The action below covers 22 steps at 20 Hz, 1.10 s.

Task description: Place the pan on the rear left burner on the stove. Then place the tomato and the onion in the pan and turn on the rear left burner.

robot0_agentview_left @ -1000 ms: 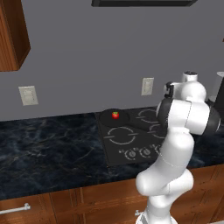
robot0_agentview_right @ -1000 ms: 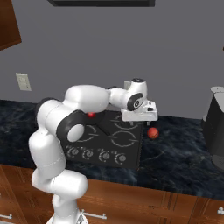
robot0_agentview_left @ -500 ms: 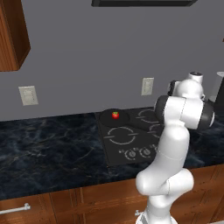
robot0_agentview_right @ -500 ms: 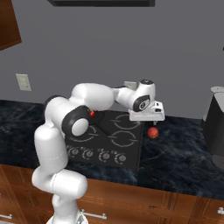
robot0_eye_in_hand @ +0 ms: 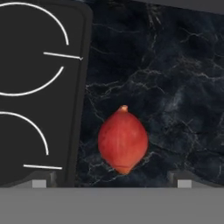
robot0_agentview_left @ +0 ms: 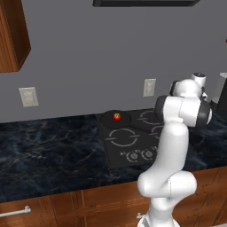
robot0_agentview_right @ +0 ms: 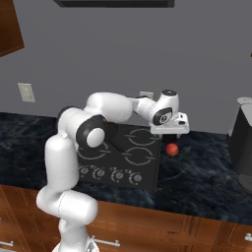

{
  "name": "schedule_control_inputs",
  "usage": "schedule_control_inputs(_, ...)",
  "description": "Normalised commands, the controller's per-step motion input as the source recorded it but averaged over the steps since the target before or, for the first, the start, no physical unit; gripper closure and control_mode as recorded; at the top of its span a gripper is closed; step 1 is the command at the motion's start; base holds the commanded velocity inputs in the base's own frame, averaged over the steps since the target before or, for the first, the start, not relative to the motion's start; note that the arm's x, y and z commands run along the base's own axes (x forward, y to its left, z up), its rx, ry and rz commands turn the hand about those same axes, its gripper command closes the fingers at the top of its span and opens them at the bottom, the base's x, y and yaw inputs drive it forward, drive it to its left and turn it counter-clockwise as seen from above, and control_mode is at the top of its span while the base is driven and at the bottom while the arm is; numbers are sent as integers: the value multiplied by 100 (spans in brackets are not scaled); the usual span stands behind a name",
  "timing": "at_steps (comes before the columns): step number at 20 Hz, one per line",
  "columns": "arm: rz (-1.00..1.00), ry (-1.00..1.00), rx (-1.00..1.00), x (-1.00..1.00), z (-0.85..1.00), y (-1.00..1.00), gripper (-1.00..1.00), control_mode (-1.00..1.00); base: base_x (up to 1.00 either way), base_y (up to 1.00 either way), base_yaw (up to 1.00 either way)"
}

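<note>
The black pan [robot0_agentview_left: 111,120] sits on the stove [robot0_agentview_left: 133,144] at its rear left, covering that burner, with the bright red tomato [robot0_agentview_left: 117,116] inside it. The dull pinkish-red onion [robot0_agentview_right: 172,149] lies on the dark counter just right of the stove [robot0_agentview_right: 125,157]. My gripper [robot0_agentview_right: 171,134] hangs directly above the onion without touching it. In the hand view the onion [robot0_eye_in_hand: 123,141] lies between and just ahead of the gripper [robot0_eye_in_hand: 110,180], whose fingertips [robot0_eye_in_hand: 41,179] stand wide apart, open and empty. The pan's handle [robot0_agentview_right: 115,145] shows below my arm.
A row of knobs [robot0_agentview_right: 110,173] runs along the stove's front edge. A tall dark appliance [robot0_agentview_right: 243,142] stands on the counter at the far right. The dark marble counter [robot0_agentview_left: 48,150] stretches left of the stove. A wall outlet [robot0_agentview_left: 149,87] sits behind the stove.
My hand has swung a little to the right, off the stove's edge, and come down slightly over the onion. The pan, tomato and onion have not moved.
</note>
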Motion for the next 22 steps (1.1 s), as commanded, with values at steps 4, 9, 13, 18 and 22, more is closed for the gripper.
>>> schedule_control_inputs(4,0,0,0,46,-18,-8,-100,-100,0,0,0)
schedule_control_inputs(9,0,2,0,7,-6,-1,-100,-100,0,0,0)
schedule_control_inputs(13,0,5,0,-2,-22,-8,-100,-100,0,0,0)
schedule_control_inputs(18,0,1,0,0,-36,-5,-100,-100,0,0,0)
schedule_control_inputs(22,0,0,0,0,-33,0,-100,-100,0,0,0)
